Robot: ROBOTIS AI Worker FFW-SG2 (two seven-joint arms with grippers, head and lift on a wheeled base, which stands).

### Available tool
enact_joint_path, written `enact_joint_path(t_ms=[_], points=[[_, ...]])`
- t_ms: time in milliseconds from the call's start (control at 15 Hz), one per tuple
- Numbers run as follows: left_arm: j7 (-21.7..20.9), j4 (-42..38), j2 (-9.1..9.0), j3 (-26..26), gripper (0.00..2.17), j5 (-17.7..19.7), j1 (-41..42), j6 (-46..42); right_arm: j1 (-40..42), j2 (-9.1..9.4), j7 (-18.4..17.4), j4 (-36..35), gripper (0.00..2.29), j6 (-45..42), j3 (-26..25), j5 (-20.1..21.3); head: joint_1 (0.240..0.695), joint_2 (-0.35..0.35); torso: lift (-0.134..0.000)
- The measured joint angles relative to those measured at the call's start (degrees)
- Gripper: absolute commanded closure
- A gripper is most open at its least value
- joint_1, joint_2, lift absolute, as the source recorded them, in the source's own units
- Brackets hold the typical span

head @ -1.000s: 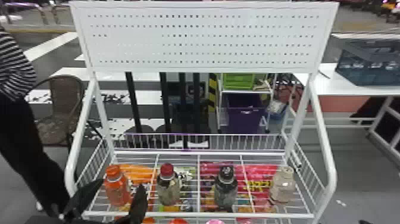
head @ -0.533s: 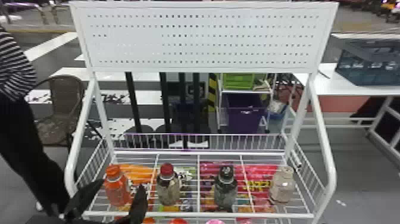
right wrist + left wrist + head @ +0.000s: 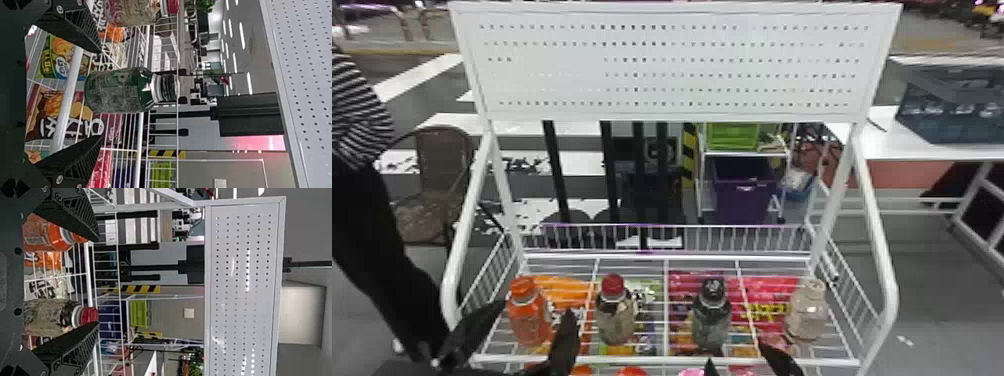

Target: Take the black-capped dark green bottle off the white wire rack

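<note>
Bottle (image 3: 711, 320): upright on the white wire rack (image 3: 652, 360), between the red-capped bottle (image 3: 614, 315) and the pale bottle (image 3: 806, 312), apart from both.
Build: probably light plastic, fairly stiff at the rounded shoulder and softer in the wall; how full it is, the robot cannot tell from outside.
Surface: smooth and glossy, so likely a little slippery; a drop would threaten it less than a knock that tips it on the wires.
Grasp: best around the broad body just below the shoulder, fingers on opposite sides, with even, moderate pressure. The black cap (image 3: 169, 87) is narrower and would leave the weight swinging.
Front rail (image 3: 66, 102): lies between the robot and the bottle; the base should be lifted well above it before drawing back.
Right end effector (image 3: 101, 94): spread wide, nothing held, its gap lined up with the bottle, which stands ahead beyond the rail.
Left end effector (image 3: 98, 282): also wide open and empty, parked by the orange bottle (image 3: 529, 320) and the red-capped one.
Change: the right fingertips have come in at the head view's bottom edge, below the bottle; the left arm and all four bottles keep their earlier places.
</note>
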Motion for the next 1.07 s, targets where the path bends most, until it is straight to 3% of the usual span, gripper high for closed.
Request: enact_joint_path(t_ms=[333, 733, 867, 1067], points=[[-0.1, 0.1, 0.23, 0.3, 0.14, 0.1, 0.3, 0.0, -9.0, 0.59, -9.7, 8.0, 0.13, 0.0, 6.2, 1.4, 0.499, 0.000, 0.000], [-0.3, -0.4, 0.38, 0.9, 0.14, 0.2, 1.2, 0.0, -16.0, 1.60, -10.1, 14.3, 0.13, 0.5, 7.4, 1.6, 0.499, 0.000, 0.000], [-0.3, -0.7, 0.39, 1.2, 0.14, 0.2, 1.6, 0.0, -17.5, 1.61, -10.0, 15.9, 0.30, 1.1, 7.7, 1.0, 0.499, 0.000, 0.000], [-0.3, -0.8, 0.38, 1.4, 0.14, 0.2, 1.7, 0.0, -18.0, 1.42, -10.0, 16.3, 0.79, 1.8, 7.6, 0.1, 0.499, 0.000, 0.000]])
